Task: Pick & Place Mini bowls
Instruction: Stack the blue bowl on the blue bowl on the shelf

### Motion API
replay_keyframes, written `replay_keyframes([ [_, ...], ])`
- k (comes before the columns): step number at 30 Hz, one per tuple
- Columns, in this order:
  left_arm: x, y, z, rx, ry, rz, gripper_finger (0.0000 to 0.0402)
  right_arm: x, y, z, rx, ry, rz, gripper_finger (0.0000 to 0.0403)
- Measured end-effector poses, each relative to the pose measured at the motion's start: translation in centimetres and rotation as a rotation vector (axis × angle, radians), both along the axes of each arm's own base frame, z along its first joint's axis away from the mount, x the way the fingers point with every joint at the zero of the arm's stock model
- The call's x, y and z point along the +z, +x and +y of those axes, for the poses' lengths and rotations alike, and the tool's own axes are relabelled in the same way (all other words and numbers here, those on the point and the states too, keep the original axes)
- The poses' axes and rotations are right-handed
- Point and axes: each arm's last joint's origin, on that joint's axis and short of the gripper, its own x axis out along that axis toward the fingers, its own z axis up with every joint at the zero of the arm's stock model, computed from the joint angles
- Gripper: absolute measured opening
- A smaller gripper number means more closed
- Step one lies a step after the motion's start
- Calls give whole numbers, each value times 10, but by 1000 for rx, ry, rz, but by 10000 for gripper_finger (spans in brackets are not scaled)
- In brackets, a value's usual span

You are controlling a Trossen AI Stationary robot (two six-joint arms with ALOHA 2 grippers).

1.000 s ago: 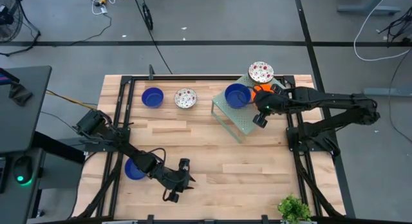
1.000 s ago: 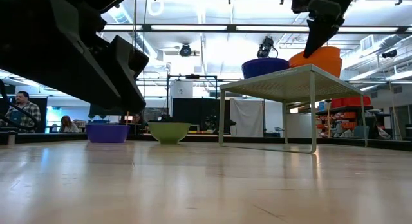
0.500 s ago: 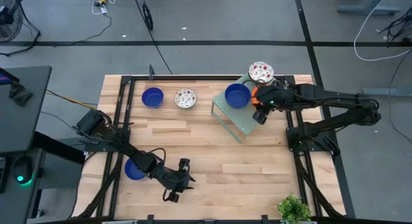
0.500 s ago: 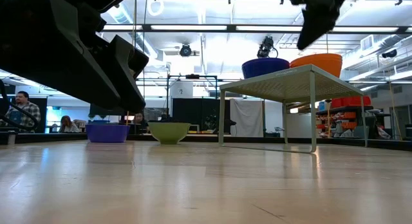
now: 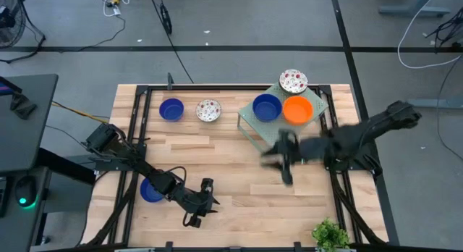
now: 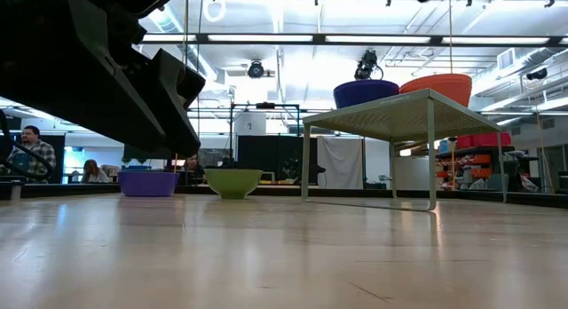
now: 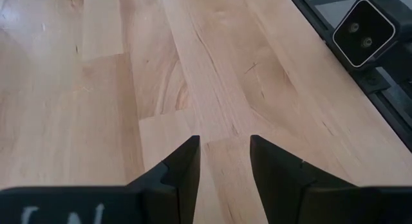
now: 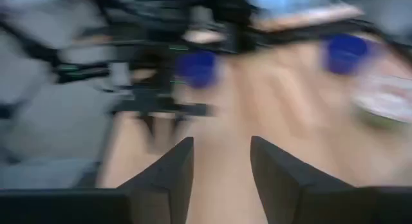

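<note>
On the pale green rack [image 5: 266,140] sit a dark blue mini bowl [image 5: 267,107] and an orange one [image 5: 297,109], with a red-speckled one [image 5: 293,81] at its far corner. On the table's far left rest another blue bowl [image 5: 171,108] and a speckled bowl [image 5: 208,111]. A further blue bowl [image 5: 150,191] lies beside my left arm. My left gripper [image 5: 206,203] hovers open over bare wood near the front edge. My right gripper [image 5: 281,158], blurred, is open in mid-air just in front of the rack, with nothing between its fingers [image 8: 170,176].
A small potted plant [image 5: 330,235] stands at the near right corner. A black metal frame [image 5: 137,122] runs along the table's sides. The low camera's housing [image 7: 364,32] sits near the left gripper. People [image 6: 31,149] sit in the room behind.
My right gripper has let go of the orange bowl, which was tilted on the rack and now sits level there. The gripper has then swung away from the rack toward the table's near edge and middle, tipping up from pointing steeply down.
</note>
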Motion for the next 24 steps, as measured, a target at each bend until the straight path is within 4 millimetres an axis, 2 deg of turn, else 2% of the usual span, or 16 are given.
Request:
replay_keyframes([
  [5,5,-4,1,15,22,19,140,-53,7,62,172,12,-96,131],
  [10,38,-20,-5,70,155,157,140,-110,11,103,221,-43,-52,105],
  [14,70,-42,-17,128,230,347,140,-142,17,117,246,-87,17,87],
  [17,87,-63,-25,180,189,548,140,-155,21,120,237,-86,47,77],
  [20,89,-88,-33,273,137,723,140,-158,22,119,227,-72,62,69],
  [24,78,-122,-46,380,124,792,140,-156,22,120,234,-69,52,62],
])
